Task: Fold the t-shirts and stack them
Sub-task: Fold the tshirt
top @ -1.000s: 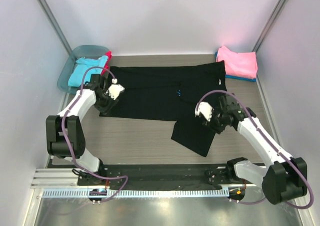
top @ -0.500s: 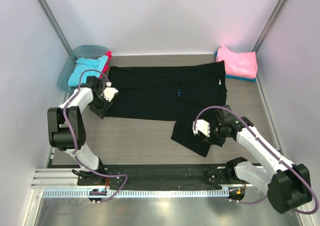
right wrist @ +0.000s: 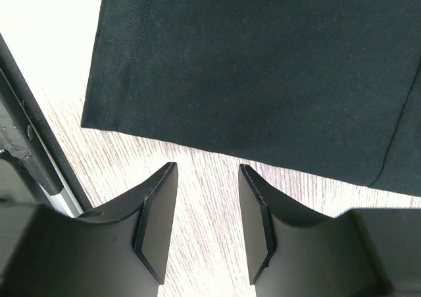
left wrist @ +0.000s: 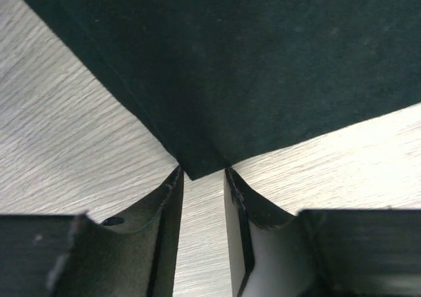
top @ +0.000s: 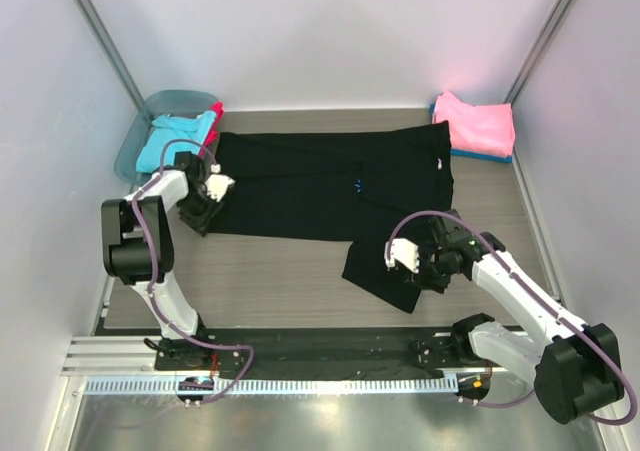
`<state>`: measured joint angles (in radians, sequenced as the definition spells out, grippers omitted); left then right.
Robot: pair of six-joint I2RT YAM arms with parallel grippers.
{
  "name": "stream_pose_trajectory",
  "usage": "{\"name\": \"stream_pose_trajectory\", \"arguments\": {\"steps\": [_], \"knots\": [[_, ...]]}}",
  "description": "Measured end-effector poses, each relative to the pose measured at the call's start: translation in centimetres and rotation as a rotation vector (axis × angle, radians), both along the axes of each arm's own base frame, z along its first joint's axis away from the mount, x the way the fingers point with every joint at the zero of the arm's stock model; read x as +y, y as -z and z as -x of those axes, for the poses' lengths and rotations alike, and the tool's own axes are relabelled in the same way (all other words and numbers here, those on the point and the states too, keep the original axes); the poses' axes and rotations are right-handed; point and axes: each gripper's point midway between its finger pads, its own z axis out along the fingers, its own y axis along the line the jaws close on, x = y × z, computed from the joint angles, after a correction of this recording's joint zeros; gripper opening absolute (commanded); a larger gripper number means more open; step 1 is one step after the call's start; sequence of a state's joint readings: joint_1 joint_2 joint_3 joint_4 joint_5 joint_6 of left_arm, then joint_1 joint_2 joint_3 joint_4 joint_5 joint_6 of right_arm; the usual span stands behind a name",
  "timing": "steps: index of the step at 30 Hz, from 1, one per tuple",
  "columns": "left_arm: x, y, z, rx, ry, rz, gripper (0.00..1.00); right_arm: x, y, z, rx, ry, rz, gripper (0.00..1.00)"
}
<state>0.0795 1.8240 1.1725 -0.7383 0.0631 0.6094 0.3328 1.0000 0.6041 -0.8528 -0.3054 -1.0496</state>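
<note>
A large black t-shirt (top: 320, 186) with a small light-blue mark (top: 357, 183) lies spread flat across the table, one sleeve (top: 390, 266) pointing toward the near edge. My left gripper (top: 205, 216) is low at the shirt's near left corner. In the left wrist view it (left wrist: 202, 173) is open, with that corner (left wrist: 204, 165) just at the fingertips and bare table between the fingers. My right gripper (top: 420, 274) is at the sleeve's right edge. In the right wrist view it (right wrist: 207, 168) is open and empty, with the black cloth edge (right wrist: 263, 80) just beyond the tips.
A folded pink t-shirt (top: 475, 123) lies on a turquoise one (top: 482, 156) at the back right. A teal tub (top: 140, 121) at the back left holds a turquoise shirt (top: 175, 136) and a red one (top: 215, 111). Grey walls close in both sides.
My right gripper has moved off the shirt's body toward the near edge, down to the sleeve's edge. My left gripper has shifted a little left to the shirt's corner.
</note>
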Motion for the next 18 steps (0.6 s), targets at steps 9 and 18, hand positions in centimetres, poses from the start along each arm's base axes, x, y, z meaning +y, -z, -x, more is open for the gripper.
{"name": "stream_pose_trajectory", "arguments": {"steps": [9, 18], "knots": [[0.5, 0.1, -0.3, -0.004, -0.007, -0.017, 0.0, 0.3, 0.2, -0.1, 0.011, 0.001, 0.004, 0.48], [0.1, 0.1, 3.1, -0.009, 0.01, -0.01, 0.0, -0.2, -0.3, 0.6, -0.002, -0.03, 0.015, 0.47]]}}
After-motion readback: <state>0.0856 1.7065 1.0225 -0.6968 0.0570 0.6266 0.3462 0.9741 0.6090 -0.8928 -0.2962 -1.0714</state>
